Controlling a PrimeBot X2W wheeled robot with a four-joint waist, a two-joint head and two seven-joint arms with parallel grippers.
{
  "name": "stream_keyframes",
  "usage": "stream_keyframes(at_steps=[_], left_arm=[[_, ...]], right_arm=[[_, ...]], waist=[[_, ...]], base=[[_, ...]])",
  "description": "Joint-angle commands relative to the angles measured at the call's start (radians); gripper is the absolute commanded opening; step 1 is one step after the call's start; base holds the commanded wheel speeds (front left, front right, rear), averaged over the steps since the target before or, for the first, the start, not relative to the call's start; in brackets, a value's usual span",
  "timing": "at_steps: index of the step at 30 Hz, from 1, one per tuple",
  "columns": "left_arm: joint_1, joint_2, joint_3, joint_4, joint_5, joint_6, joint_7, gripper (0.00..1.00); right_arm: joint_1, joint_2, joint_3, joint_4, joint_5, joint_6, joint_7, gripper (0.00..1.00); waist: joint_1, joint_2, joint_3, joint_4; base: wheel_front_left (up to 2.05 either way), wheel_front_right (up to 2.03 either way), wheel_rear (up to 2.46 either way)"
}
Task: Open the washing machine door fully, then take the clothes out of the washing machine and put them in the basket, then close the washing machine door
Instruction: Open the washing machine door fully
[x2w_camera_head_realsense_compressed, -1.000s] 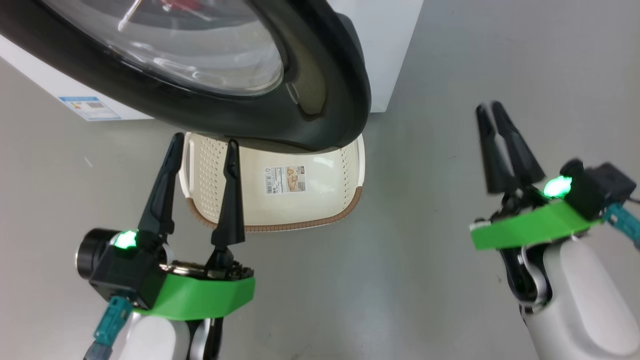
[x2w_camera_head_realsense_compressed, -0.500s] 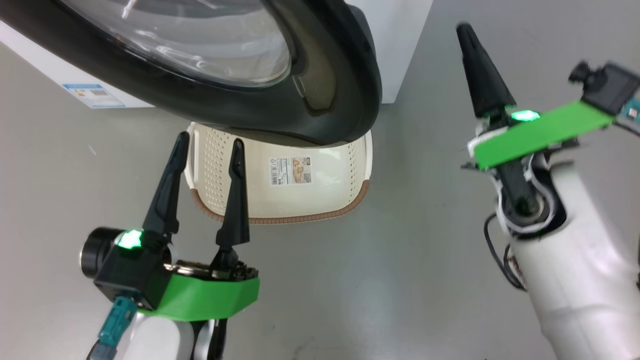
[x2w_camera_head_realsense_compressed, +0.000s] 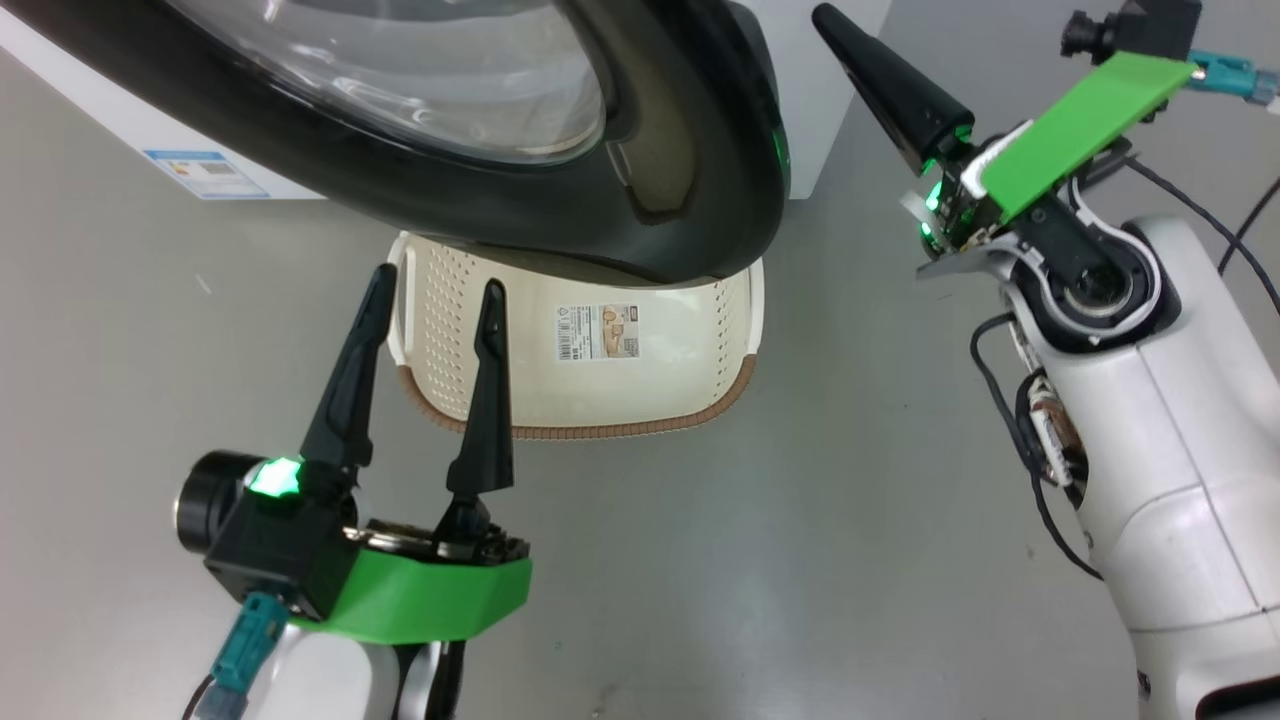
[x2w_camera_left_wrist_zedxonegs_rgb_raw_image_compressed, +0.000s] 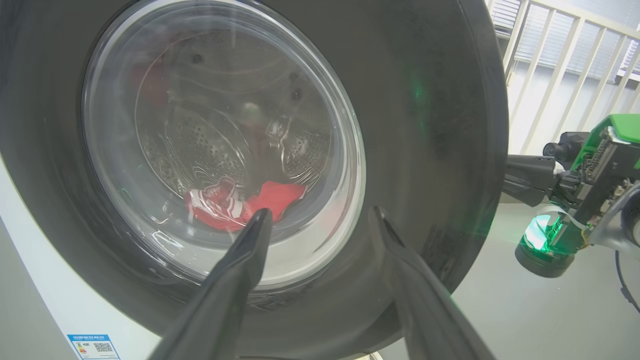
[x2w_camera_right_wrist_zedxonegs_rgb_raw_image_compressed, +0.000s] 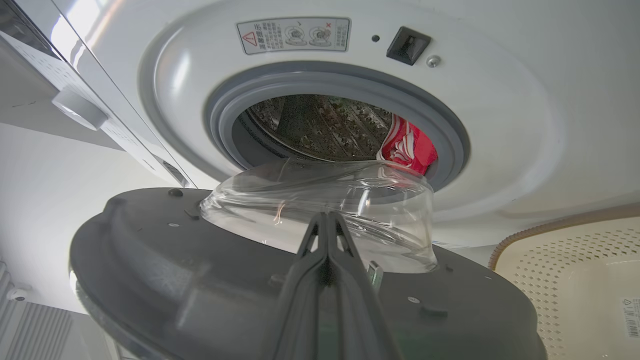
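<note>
While door (x2w_camera_head_realsense_compressed: 690, 200) hung ajar above basket (x2w_camera_head_realsense_compressed: 600, 432), head view: left gripper (x2w_camera_head_realsense_compressed: 438, 280) fingers apart, empty; right gripper (x2w_camera_head_realsense_compressed: 830, 18) fingers together near door edge.
Left wrist: clothes (x2w_camera_left_wrist_zedxonegs_rgb_raw_image_compressed: 270, 197) lay inside drum (x2w_camera_left_wrist_zedxonegs_rgb_raw_image_compressed: 200, 145), seen through door.
Right wrist: narrow closed tips might slip off door's smooth inner face.

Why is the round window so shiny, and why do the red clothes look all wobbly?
Head view: white glare streaks the glass of the washing machine door. Left wrist view: that curved glass bends and blurs the clothes, and a green lamp throws a faint green spot on the black rim. Right wrist view: the clothes look sharp where no glass covers them.
</note>
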Motion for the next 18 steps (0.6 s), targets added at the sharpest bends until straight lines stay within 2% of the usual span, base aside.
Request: stream_keyframes(at_steps=[1,6,18], left_arm=[[-0.014,0.015,0.022,-0.022,-0.005,-0.003,-0.004,1.00],[-0.013,0.015,0.014,-0.018,-0.009,-0.004,-0.004,1.00],[-0.016,0.015,0.045,-0.023,-0.020,0.005,-0.004,1.00]], right_arm=[[-0.041,0.015,0.010,0.005,0.041,0.005,0.034,0.00],[-0.094,0.012,0.022,0.070,0.099,0.005,0.112,0.00],[-0.074,0.004,0.075,0.048,0.115,0.005,0.165,0.00]], waist=[[0.0000,-0.0001,0.000,0.006],[0.0000,-0.0001,0.002,0.020],[0.0000,-0.0001,-0.005,0.037]], base=[[0.00,0.00,0.00],[0.00,0.00,0.00],[0.00,0.00,0.00]])
